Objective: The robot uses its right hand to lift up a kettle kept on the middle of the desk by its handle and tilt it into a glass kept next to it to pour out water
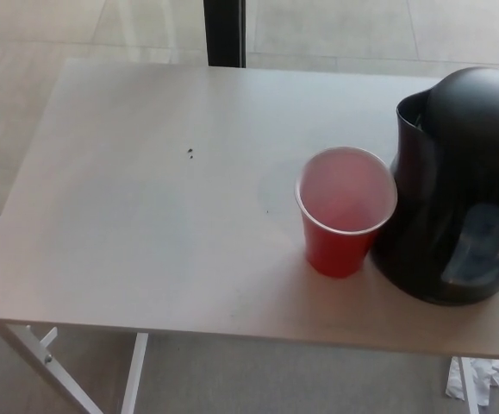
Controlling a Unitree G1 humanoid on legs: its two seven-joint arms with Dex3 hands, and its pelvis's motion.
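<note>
Pale rectangular desk (146, 216): glossy black plastic kettle (460, 185) beside red plastic cup (344, 216), neither hand visible, state unknown; grasp pending, right hand must reach handle.

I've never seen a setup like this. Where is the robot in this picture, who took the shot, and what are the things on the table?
The picture comes from a camera on the head of a humanoid robot, looking down at the work in front of it. You see no robot because neither of its two hands is in the frame at this moment, so nothing is being held.

What you see is a pale table on white legs. On its right side stands a red cup, open and upright, pale inside. Right beside it, further right, is a black kettle with its lid shut and its spout towards the cup; the two look close enough to touch, though I can't be sure. A tiny dark speck lies near the table's middle. Below the table's right corner, some crumpled white paper lies on the floor.

The job is to pour from kettle into cup; it has not begun.
</note>
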